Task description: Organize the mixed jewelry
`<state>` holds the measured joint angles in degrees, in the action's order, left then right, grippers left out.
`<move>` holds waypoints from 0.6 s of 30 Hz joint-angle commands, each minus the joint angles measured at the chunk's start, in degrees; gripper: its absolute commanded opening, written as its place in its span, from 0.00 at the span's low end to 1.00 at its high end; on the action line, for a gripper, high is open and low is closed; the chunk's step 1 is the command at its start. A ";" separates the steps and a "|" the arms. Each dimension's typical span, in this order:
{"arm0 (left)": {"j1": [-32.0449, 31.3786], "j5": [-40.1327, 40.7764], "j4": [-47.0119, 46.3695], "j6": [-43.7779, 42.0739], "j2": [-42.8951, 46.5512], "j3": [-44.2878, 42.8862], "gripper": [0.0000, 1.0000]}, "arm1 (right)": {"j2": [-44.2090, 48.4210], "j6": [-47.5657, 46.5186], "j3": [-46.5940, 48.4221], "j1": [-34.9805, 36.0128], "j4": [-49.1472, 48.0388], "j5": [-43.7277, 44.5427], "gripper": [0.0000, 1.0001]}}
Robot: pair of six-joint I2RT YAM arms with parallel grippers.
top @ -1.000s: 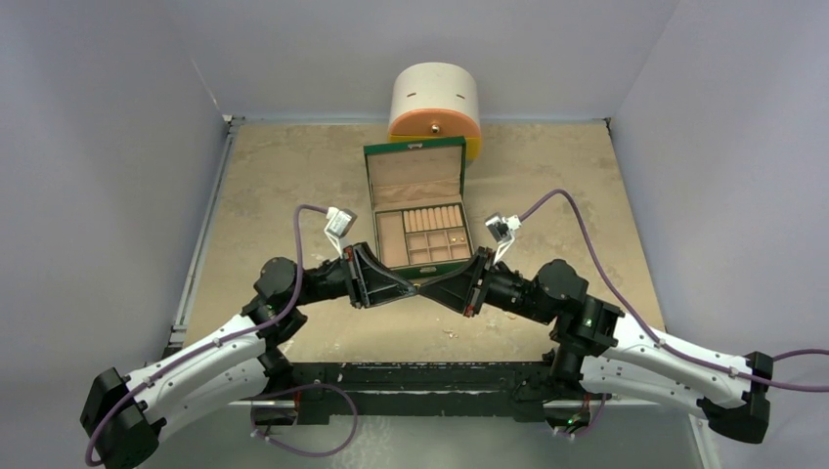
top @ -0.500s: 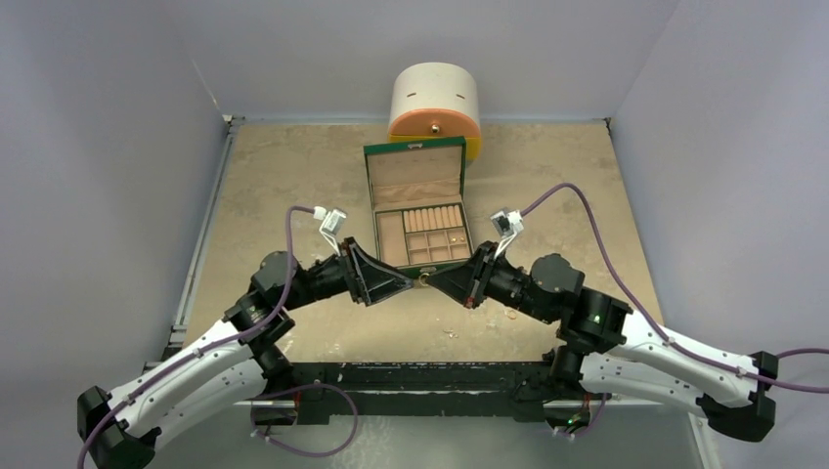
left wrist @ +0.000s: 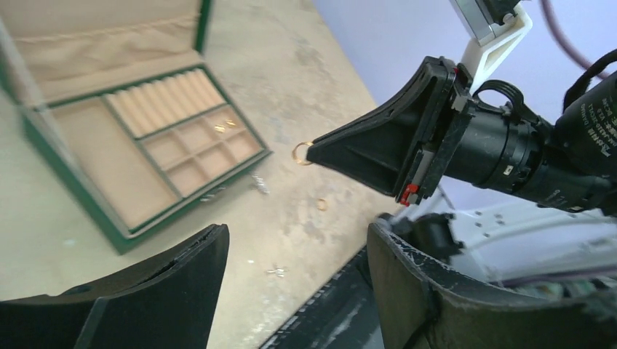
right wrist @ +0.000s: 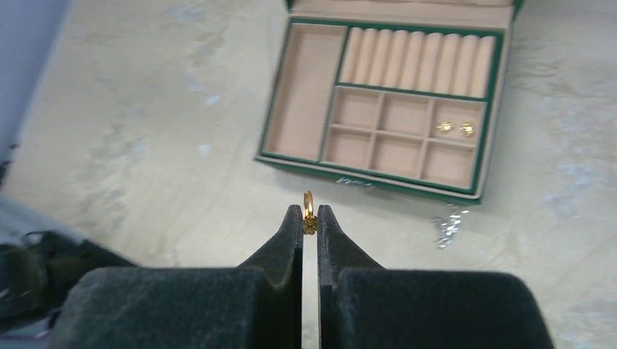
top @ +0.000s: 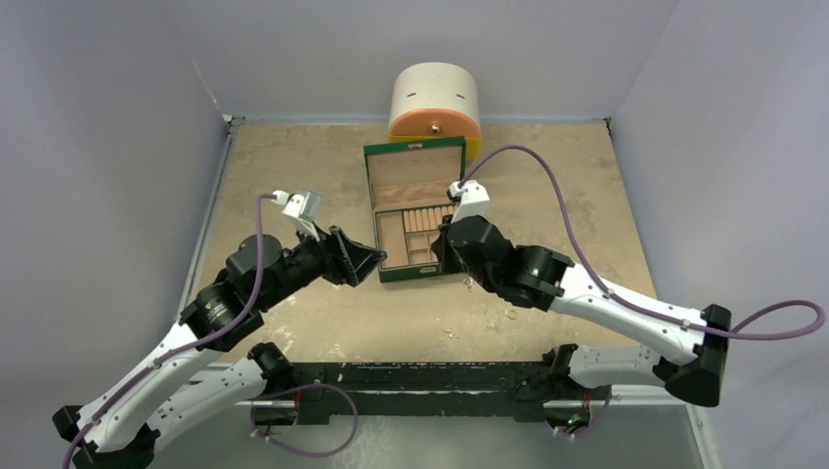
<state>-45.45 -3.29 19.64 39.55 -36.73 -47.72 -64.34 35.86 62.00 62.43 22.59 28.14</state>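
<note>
1. The right arm reaches toward the green box (right wrist: 378, 183). The right gripper (right wrist: 309, 214) hangs near the front wall, fingers pinched on a gold ring (right wrist: 308, 203).
2. The left arm bends left of the box. The left gripper (left wrist: 297, 233) is spread wide, holding nothing.
3. Two gold pieces (right wrist: 455, 128) lie in the box's back-right small compartment.
4. A loose ring (left wrist: 321, 204) lies before the box.
5. The white lettering (left wrist: 602, 149) on the right arm is unreadable.

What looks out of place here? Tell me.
Stray pieces lie on the table outside the green box: a loose gold ring and a silvery piece by its front wall. The right gripper pinches a second ring.
</note>
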 commanded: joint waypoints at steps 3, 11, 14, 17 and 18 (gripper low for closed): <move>-0.10 16.73 13.15 -8.42 1.39 -6.56 0.75 | -7.50 -7.38 6.31 -7.34 2.60 3.50 0.00; -0.08 24.06 14.26 -9.84 3.50 -4.27 0.78 | -18.38 -10.08 9.37 -13.65 -1.06 1.35 0.00; -0.08 25.08 14.35 -10.74 3.38 -3.68 0.78 | -21.96 -10.40 10.37 -15.37 -3.11 -0.20 0.00; -0.07 25.77 13.40 -11.36 3.15 -2.20 0.78 | -25.14 -10.80 11.41 -16.56 -5.11 -0.32 0.00; -0.09 25.86 13.00 -11.56 3.06 -1.51 0.78 | -26.16 -10.87 11.93 -17.09 -5.44 -0.48 0.00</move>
<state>-45.45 19.90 34.61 30.35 -33.61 -51.16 -88.31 26.70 70.08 46.92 21.39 28.29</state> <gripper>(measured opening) 0.777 0.029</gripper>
